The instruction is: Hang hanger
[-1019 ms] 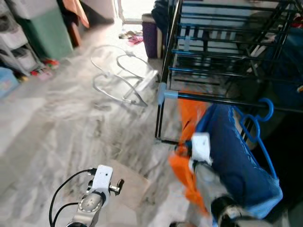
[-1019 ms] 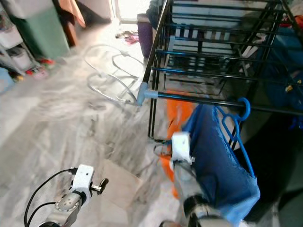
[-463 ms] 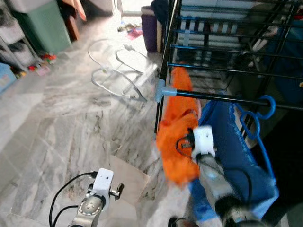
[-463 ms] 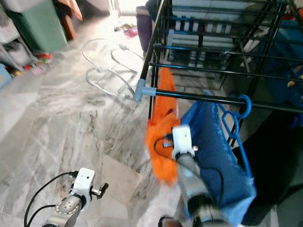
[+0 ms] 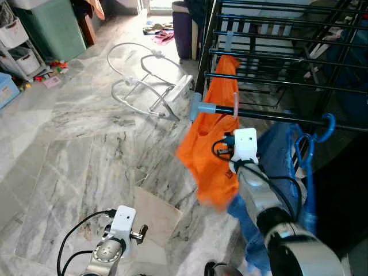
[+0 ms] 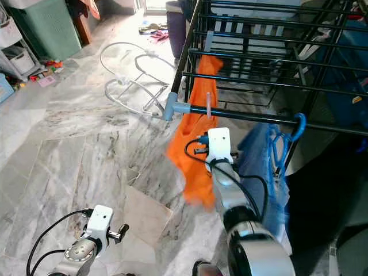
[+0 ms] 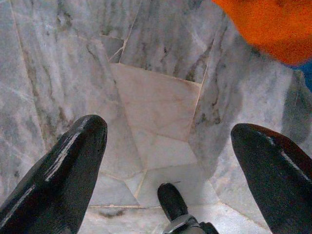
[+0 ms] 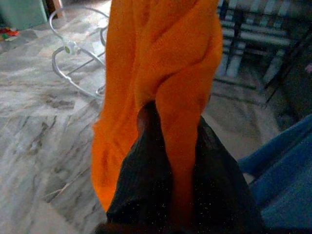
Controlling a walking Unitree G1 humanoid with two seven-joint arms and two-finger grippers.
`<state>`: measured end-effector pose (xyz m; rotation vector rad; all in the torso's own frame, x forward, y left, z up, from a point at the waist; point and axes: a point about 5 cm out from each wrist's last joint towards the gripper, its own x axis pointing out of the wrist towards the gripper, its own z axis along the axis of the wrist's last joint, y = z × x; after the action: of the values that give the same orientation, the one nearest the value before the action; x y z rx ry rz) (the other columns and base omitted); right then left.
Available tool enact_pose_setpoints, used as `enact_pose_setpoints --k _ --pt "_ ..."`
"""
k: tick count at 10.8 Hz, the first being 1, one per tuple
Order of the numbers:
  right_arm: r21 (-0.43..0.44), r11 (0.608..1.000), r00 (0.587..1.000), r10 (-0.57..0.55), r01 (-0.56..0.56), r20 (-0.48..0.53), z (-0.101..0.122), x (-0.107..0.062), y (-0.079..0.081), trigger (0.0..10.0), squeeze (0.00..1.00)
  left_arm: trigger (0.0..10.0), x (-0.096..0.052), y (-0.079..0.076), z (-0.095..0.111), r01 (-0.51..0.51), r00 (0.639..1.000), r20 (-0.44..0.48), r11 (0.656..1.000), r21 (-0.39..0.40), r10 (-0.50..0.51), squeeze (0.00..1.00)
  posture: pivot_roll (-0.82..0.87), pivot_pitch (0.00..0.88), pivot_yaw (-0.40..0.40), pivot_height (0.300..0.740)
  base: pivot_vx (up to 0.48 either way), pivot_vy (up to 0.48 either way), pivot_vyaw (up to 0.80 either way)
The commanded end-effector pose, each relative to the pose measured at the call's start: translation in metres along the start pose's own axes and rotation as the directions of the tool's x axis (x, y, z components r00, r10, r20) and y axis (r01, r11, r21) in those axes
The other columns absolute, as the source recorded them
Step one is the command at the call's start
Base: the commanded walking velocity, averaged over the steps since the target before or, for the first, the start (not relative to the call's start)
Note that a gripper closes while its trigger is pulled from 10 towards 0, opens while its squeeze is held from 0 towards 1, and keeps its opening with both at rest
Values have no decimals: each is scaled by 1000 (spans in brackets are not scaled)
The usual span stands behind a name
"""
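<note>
An orange garment (image 5: 213,138) hangs from a pale hanger whose hook (image 5: 235,104) sits at the front rail (image 5: 270,117) of the black drying rack. The cloth's top is beneath the rack bars (image 5: 227,63). My right arm (image 5: 245,145) is raised against the garment. In the right wrist view my right gripper (image 8: 168,122) is shut on a fold of the orange cloth. A blue garment (image 5: 276,161) on a blue hanger (image 5: 313,141) hangs to the right on the same rail. My left gripper (image 7: 168,146) is open, low over the marble floor.
A white wire frame (image 5: 146,80) lies on the floor left of the rack. A green bin (image 5: 52,29), white drawers (image 5: 17,43) and a blue box (image 5: 7,89) stand at the far left. A beige floor tile (image 5: 158,213) lies below the garment.
My right arm has lifted the orange garment from low beside the blue one up to the rail, where its hook now sits. The camera has shifted. The left arm stays low.
</note>
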<state>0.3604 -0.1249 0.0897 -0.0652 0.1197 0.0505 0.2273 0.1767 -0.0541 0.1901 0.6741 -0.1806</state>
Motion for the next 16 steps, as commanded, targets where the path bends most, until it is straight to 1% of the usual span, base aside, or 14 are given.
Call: enact_pose_setpoints --k 1,2,4,5,7,8,9,12,13,14,16 --pt "61 998 1000 -7 7 2 10 6 2 10000 0 10000 -4 2 -11 -6 999 -45 1000 13 6 0 -138 114 23 740 0 0 0" --pt "139 990 997 -12 22 -74 4 7 5 10000 0 10000 -4 3 -12 -3 999 -54 1000 22 5 0 -141 114 25 740 0 0 0" --pt "199 980 984 13 23 -176 -15 1 13 10000 0 10000 -4 4 -13 -2 998 -61 1000 29 4 0 -143 114 29 740 0 0 0" --pt "225 974 979 10 37 -205 -20 -1 14 10000 0 10000 -4 4 -12 -1 998 -62 999 32 3 0 -145 114 33 740 0 0 0" --pt "254 967 973 26 35 -231 -26 -4 21 10000 0 10000 -4 3 -12 2 998 -66 999 37 0 0 -150 115 35 740 0 0 0" --pt "268 963 974 36 26 -226 -27 -6 22 10000 1000 10000 -3 2 -12 4 998 -67 999 38 -2 0 -150 118 36 740 0 0 0" --pt "269 963 975 38 24 -220 -27 -6 22 10000 1000 10000 -3 1 -12 7 998 -68 999 38 -4 0 -151 120 36 740 0 0 0" --pt "184 983 986 9 22 -166 -26 -8 15 10000 1000 10000 -4 1 -14 4 998 -68 999 37 -1 0 -148 125 34 740 0 0 0" --pt "147 989 990 0 21 -138 -25 -9 12 10000 1000 10000 -4 2 -14 -5 997 -72 999 39 7 0 -151 129 34 740 0 0 0" --pt "86 996 995 -8 16 -95 -23 -11 10 10000 1000 10000 -5 3 -15 -12 997 -74 999 41 15 0 -155 131 35 740 0 0 0" --pt "-6 1000 999 -10 10 -39 -22 -16 8 10000 1000 10000 -4 3 -14 -19 998 -67 999 47 23 0 -164 135 35 740 0 0 0"
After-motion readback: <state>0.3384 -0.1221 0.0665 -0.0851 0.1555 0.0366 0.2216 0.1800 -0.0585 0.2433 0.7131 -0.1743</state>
